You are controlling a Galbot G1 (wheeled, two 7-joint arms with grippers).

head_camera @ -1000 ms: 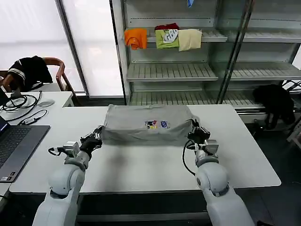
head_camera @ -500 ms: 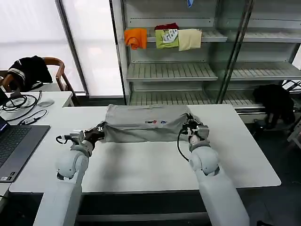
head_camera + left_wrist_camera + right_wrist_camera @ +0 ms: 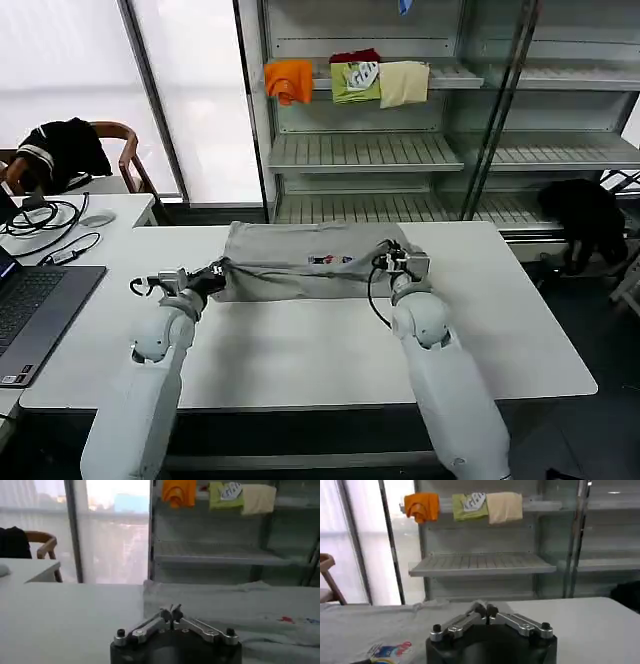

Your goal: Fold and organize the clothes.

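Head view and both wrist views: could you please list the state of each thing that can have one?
Light grey cotton shirt: partly folded on the white table, print up.
Left gripper: shut on the shirt's left edge.
Right gripper: shut on the shirt's right edge.
Orange, green and cream garments: folded on the shelf.
Laptop: open.
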